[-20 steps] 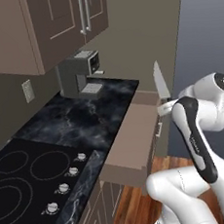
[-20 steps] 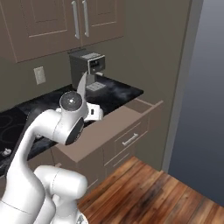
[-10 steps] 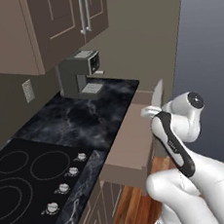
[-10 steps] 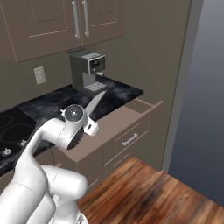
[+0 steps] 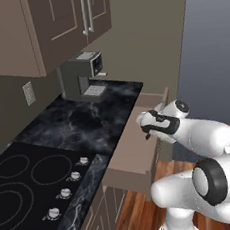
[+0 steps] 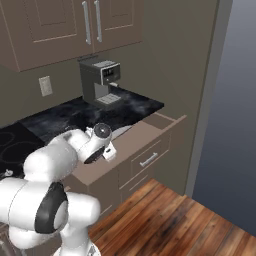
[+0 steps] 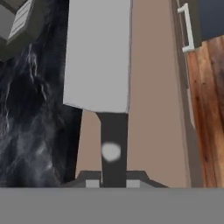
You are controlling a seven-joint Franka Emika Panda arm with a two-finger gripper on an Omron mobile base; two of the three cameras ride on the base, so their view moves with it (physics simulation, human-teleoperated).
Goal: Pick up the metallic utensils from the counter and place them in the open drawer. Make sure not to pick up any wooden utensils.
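Note:
My gripper (image 7: 113,180) is shut on the dark handle of the kitchen knife (image 7: 99,57), one of the metallic utensils. Its broad silver blade points away from the hand, lying flat and low over the pale inside of the open drawer (image 7: 153,109). The blade's left edge reaches over the rim of the black counter (image 7: 30,127). From the base, the gripper (image 5: 147,128) hangs over the middle of the drawer (image 5: 134,155). In the right base view the blade (image 6: 122,131) shows just past the hand, above the drawer (image 6: 150,137). The wooden utensils are out of view.
A grey coffee machine (image 5: 83,77) stands at the counter's far end. The black cooktop (image 5: 23,182) with its knobs lies to the left. The drawer's silver bar handle (image 7: 188,28) faces the wooden floor (image 6: 175,215). Wall cabinets (image 5: 52,23) hang overhead.
The arm has swung down. The knife was upright above the drawer's front and now lies level, low over the drawer's inside. The grip on it has not changed.

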